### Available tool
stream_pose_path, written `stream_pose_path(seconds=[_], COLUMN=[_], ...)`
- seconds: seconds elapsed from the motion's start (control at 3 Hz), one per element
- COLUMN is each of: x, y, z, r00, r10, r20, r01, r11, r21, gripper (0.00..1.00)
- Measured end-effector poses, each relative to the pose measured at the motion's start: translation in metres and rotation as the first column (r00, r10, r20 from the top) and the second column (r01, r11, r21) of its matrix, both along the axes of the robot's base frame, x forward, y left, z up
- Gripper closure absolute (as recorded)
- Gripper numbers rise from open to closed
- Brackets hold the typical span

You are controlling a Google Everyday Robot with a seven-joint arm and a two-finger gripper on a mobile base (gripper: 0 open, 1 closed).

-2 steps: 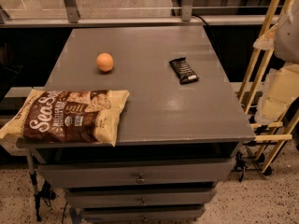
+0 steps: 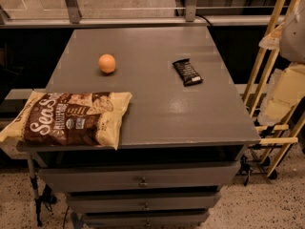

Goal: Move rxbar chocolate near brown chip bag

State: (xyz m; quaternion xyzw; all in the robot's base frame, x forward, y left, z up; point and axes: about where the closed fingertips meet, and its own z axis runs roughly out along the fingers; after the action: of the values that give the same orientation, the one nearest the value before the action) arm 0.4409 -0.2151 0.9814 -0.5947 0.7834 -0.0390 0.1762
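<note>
The rxbar chocolate (image 2: 187, 72), a small flat black bar, lies on the right side of the grey cabinet top (image 2: 157, 113). The brown chip bag (image 2: 66, 118), large with white script and cream edges, lies at the front left corner and overhangs the left edge. Bar and bag are far apart. My gripper is in view; its pale fingers show at the right edge, beside the cabinet and above the floor.
An orange ball (image 2: 107, 63) sits left of centre between bar and bag. Drawers (image 2: 143, 181) are under the top. A wooden rack (image 2: 269, 85) stands close to the right side. A glass partition runs behind.
</note>
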Motion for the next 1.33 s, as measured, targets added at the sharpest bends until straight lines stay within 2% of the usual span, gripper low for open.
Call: stream_pose_path(seconds=[0.33, 0.67, 1.0, 1.33], x=[0.020, 0.057, 0.090, 0.091], y=[0.007, 0.027, 0.047, 0.047], z=[-0.005, -0.013, -0.020, -0.021], r00=[0.9979, 0.9900, 0.9848, 0.9849], r10=[-0.056, -0.129, -0.163, -0.162], r20=[0.031, 0.057, 0.061, 0.061], r01=[0.052, 0.108, 0.119, 0.118], r11=[0.992, 0.953, 0.886, 0.886], r21=[0.112, 0.282, 0.448, 0.449], gripper=[0.00, 0.00, 0.00, 0.00])
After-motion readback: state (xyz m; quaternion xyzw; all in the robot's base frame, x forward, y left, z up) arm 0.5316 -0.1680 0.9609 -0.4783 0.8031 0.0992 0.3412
